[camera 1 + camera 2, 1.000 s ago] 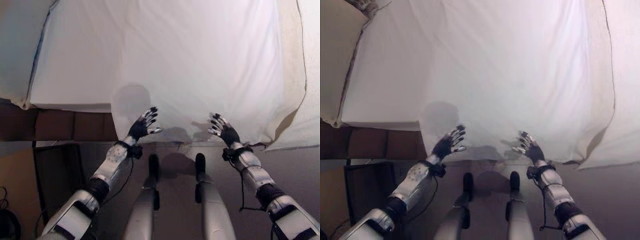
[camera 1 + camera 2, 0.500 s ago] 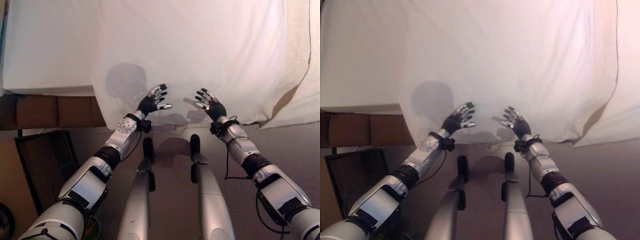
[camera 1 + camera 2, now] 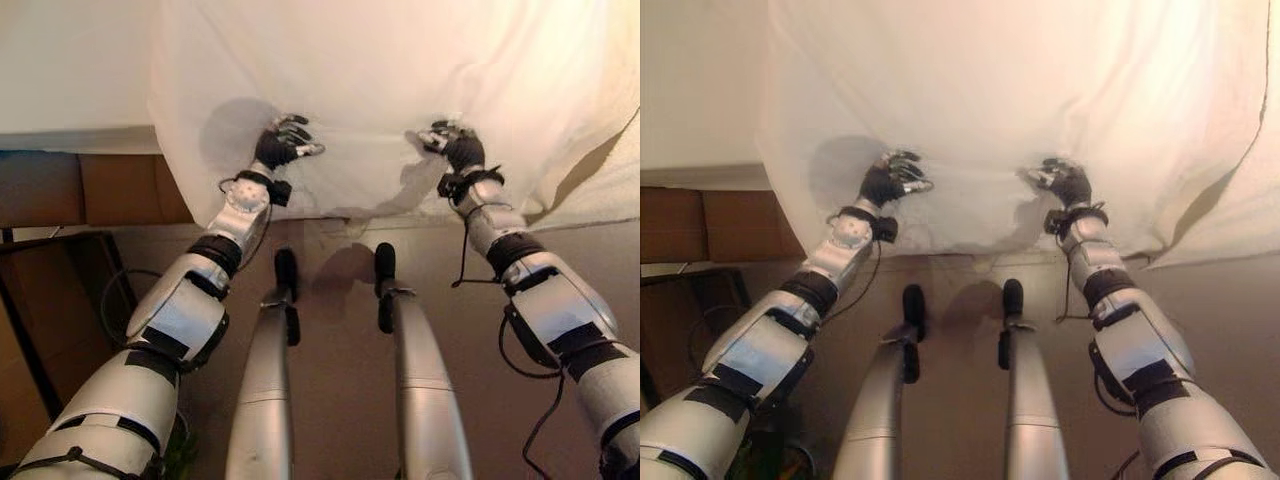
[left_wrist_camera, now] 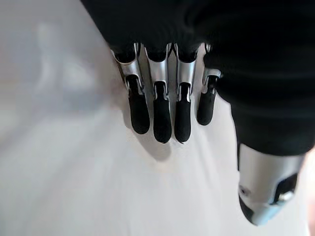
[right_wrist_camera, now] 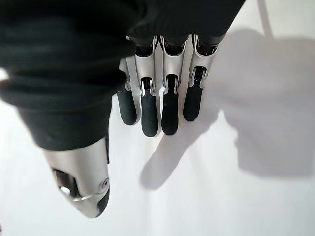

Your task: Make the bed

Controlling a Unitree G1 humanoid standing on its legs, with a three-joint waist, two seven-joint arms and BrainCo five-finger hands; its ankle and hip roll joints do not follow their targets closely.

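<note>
— What are the fingers (image 4: 155, 118) doing now?

— On both hands they are straight and released, grasping nothing. The left wrist view has the dark tips lying on the white sheet (image 3: 400, 60), thumb held apart. The right wrist view shows the same, though I can't tell whether those tips quite touch.

— And a second ago?

— Both hands hovered low at the sheet's hanging hem, palms open. Since then the left hand (image 3: 281, 142) and the right hand (image 3: 456, 146) have reached forward and down, to where the cloth rolls over the near edge of the bed (image 3: 60, 70). The view itself has also shifted, so part of that is the camera.

— Where does the sheet lie?

— Spread over the bed, its near side draped toward the floor (image 3: 330, 400), a loose corner hanging off to the right. On the left, bare mattress shows beside it.

— Meaning for the job?

— Likely smoothing or pushing the sheet flat; nothing is tucked yet.
</note>
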